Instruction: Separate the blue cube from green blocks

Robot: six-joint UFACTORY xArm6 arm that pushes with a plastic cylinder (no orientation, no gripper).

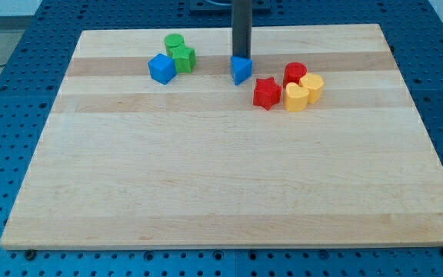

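The blue cube [161, 68] lies near the view's top left of the wooden board [221, 177]. It touches a green star-like block [184, 58], and a green cylinder [174, 42] sits just behind that. My tip [241, 58] stands at the top centre, right behind a second blue block [241, 71] of wedge-like shape. The tip is about a hundred pixels to the right of the blue cube.
To the right of the tip lies a cluster: a red star [267, 93], a red cylinder [294, 74], a yellow block [296, 98] and another yellow block [311, 87]. Blue perforated table surrounds the board.
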